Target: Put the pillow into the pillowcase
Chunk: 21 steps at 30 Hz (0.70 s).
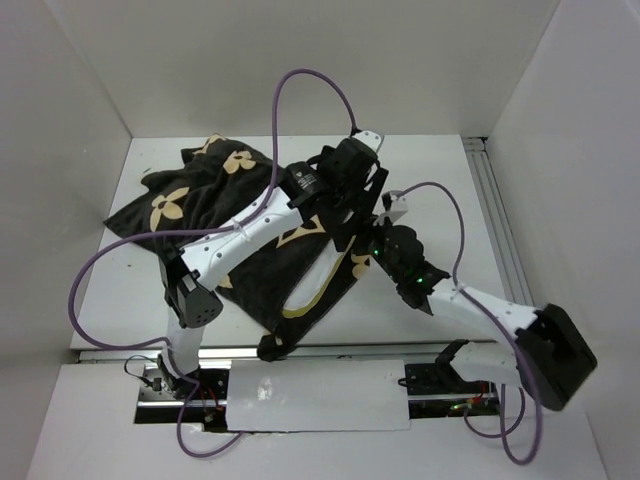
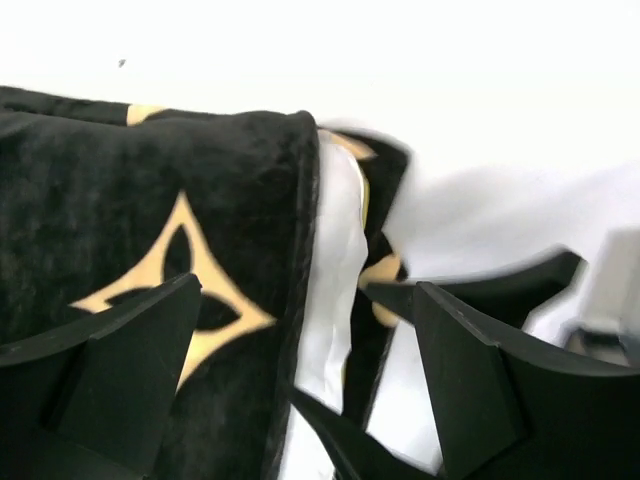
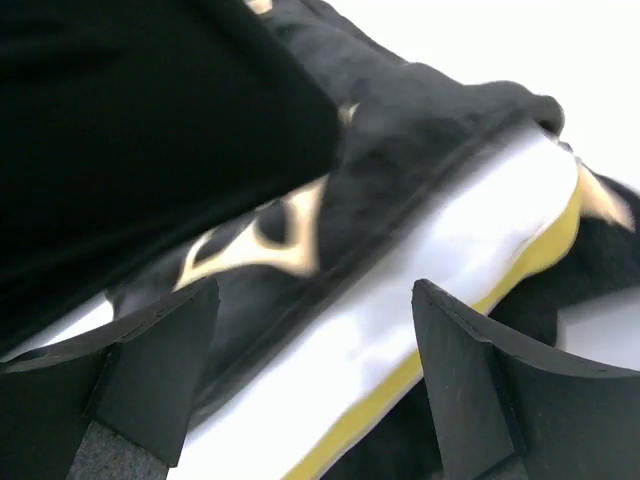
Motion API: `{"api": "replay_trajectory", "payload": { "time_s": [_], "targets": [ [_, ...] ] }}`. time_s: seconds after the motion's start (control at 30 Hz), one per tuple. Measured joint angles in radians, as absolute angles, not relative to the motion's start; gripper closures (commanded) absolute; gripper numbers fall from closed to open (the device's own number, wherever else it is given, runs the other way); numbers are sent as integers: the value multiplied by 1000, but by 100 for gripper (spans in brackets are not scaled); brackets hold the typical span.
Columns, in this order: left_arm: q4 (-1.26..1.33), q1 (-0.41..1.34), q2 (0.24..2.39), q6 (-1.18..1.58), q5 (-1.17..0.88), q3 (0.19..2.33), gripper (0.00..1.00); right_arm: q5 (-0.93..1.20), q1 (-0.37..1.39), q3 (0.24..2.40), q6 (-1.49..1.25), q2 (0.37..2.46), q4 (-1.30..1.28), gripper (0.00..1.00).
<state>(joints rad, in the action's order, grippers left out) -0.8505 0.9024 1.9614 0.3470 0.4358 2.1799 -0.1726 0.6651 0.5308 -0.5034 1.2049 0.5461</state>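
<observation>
While both claws hang released over the open end of the pillowcase (image 2: 150, 180), the pillow (image 3: 450, 260) lies mostly inside it, only a white band and its yellow piping (image 3: 545, 240) showing at the mouth. The left gripper (image 2: 305, 295) has its jaws spread wide with nothing between them. Plush cloth sits under one finger, the hem (image 2: 305, 200) runs down through the gap, and the white strip lies just past the hem toward the other finger, with bare table (image 2: 420, 80) beyond the tips. The right gripper (image 3: 315, 290) is likewise open and empty-handed. The white band crosses its gap on a slant, with the piping on the near side of that band and the dark hem on the far side. The step in hand looks like a fresh grip on the hem, to draw the case over the last exposed edge. To do it well, each claw should come down onto the hem alone, pinching the upper layer of plush and not the filling beneath. It should also bite deep enough that the floppy cloth does not slip out. The two claws sit very close together, so they would do better to take hold well apart along the mouth. They should then pull together toward the piping, keeping the opening slack enough for the plump edge to pass.
</observation>
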Motion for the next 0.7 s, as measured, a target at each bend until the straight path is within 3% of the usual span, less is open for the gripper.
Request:
{"api": "replay_trajectory", "payload": {
  "time_s": [0.27,0.5,0.7],
  "targets": [
    [-764,891,1915,366,413,2044,0,-251,603,607,-570,953,-80,14],
    [-789,911,1834,395,437,1670,0,-260,501,561,-585,882,-239,14],
    [-800,948,1861,404,433,1569,0,-157,440,554,-554,918,-225,14]
  ]
}}
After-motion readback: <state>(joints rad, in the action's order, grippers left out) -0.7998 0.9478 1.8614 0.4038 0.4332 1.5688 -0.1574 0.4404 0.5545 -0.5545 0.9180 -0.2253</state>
